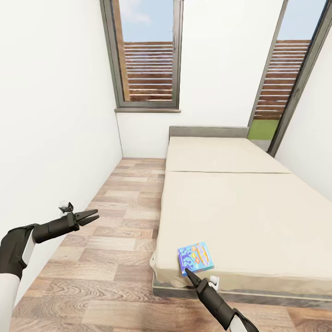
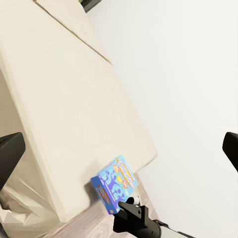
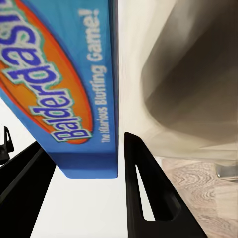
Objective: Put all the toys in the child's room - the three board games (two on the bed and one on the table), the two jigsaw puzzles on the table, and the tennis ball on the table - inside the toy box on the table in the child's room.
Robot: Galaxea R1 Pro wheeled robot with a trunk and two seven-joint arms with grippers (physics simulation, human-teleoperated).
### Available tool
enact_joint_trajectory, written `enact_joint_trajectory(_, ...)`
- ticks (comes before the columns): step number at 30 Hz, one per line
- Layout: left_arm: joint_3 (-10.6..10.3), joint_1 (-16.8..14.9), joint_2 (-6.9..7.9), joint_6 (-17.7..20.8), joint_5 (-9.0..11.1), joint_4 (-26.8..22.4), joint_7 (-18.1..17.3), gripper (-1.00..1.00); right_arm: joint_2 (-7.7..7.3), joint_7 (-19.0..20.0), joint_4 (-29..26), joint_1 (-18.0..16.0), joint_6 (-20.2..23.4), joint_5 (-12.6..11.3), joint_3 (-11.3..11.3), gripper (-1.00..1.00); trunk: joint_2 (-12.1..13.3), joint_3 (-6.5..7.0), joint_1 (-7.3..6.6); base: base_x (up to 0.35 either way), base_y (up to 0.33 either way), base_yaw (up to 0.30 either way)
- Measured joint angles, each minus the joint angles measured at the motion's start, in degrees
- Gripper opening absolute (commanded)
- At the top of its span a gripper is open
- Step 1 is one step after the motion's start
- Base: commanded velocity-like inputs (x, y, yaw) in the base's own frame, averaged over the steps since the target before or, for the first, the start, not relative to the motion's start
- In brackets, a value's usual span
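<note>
Right gripper (image 1: 188,272) reaches to the near corner of the bed (image 1: 258,221), tips at the near edge of the light blue board game (image 1: 195,258). The box is held up above the cream mattress close to the foot edge. In the right wrist view the board game (image 3: 64,79) sits between the two dark fingers (image 3: 144,188), printed "Balderdash"; jaws are closed on the box, gripping it. So grasp already made, the right gripper holds the board game.

Left gripper (image 1: 87,216) hangs over the wood floor (image 1: 115,240) near the white wall (image 1: 50,115), well apart from the bed, fingers spread, holding nothing. Likely parked out of the way.

View differences: head view gives the layout, bed, two windows (image 1: 147,55), box position above the corner. Right wrist view gives the box title and the fingers' grip, which the head view hides behind the arm. Left wrist view shows the board game (image 2: 114,182) side-on with the right gripper (image 2: 131,210) just below it, showing the box held clear of the mattress.
</note>
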Motion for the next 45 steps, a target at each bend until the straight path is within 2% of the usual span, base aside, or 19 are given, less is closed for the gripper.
enact_joint_trajectory(45, -0.01, 0.0, -0.01, 0.11, -0.01, 0.0, 0.2, 1.0, 0.06, 0.47, 0.0, 0.0, -0.7, 0.01, 0.1, -1.0, 18.05, 8.08, -9.89, 0.0, 0.0, 0.0)
